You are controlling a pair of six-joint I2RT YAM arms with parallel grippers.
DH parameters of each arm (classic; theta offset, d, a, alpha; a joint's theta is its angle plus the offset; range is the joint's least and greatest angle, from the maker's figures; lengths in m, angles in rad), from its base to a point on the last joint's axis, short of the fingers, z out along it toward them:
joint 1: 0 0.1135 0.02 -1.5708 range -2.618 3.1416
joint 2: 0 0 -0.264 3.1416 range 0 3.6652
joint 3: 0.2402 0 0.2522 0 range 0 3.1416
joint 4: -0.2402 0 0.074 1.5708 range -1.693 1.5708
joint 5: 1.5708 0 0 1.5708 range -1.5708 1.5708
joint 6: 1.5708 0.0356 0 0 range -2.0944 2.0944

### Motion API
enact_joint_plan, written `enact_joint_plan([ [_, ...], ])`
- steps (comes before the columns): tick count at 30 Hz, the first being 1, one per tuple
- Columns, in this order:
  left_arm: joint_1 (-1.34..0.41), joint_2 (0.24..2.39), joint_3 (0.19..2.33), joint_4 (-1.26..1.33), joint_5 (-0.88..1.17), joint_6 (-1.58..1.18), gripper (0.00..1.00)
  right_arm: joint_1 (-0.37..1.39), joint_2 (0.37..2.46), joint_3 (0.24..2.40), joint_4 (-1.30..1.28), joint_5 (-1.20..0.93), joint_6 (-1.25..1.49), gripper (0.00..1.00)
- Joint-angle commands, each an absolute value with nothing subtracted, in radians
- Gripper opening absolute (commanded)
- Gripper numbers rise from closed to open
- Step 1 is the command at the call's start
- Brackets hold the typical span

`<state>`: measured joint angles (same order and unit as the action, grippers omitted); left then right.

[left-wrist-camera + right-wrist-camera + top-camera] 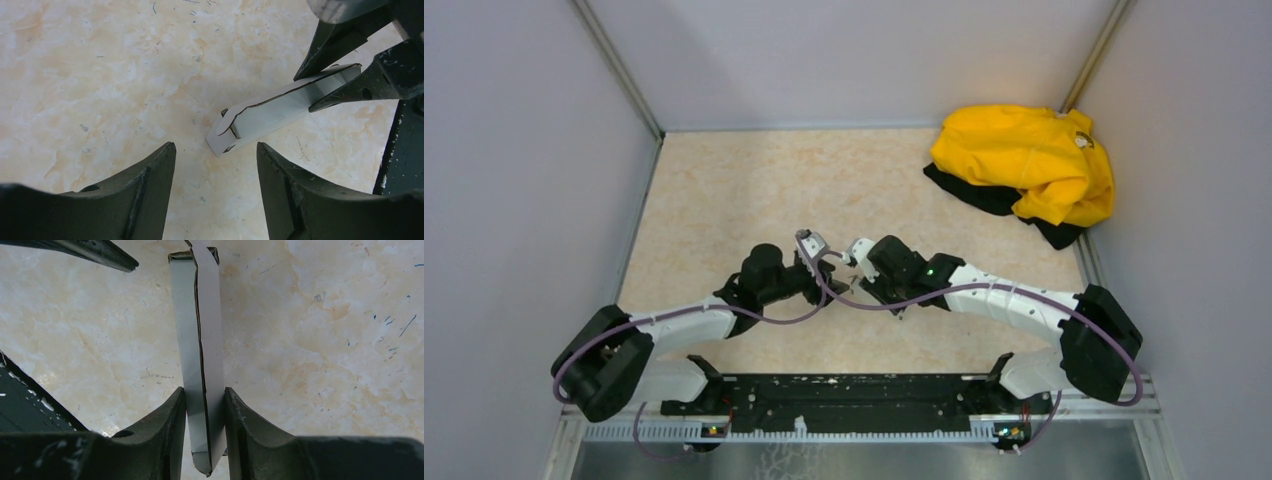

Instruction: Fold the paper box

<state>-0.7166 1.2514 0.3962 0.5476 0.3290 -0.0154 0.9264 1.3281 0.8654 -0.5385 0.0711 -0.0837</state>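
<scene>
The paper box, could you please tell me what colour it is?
The paper box is pale grey-white; the right wrist view shows it best.

Probably a robotics lab cell: grey partition walls (524,150), marbled tabletop (754,190), two rail-mounted arms (684,325) (1014,303).

paper box (210,340): pale grey-white, dark cut edges | worktop (724,200): cream-beige marbled, faint dark scuffs | garment (1024,160): bright yellow over black | cables (879,307): purple | walls (524,150): plain pale grey

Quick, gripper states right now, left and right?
Left gripper: open, holding nothing.
Right gripper: closed on the paper box.
</scene>
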Motion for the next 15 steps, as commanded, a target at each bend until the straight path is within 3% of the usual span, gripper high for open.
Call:
enact_joint_plan([
  [1, -0.727, 1.282, 0.447, 0.608, 0.353, 0.036, 0.64, 0.922, 1.298, 0.867, -0.535, 0.07, -0.065, 0.3],
  [15, -0.753, 1.338, 0.505, 0.583, 0.337, 0.077, 0.54, 0.922, 1.298, 0.87, -0.539, 0.07, -0.064, 0.3],
])
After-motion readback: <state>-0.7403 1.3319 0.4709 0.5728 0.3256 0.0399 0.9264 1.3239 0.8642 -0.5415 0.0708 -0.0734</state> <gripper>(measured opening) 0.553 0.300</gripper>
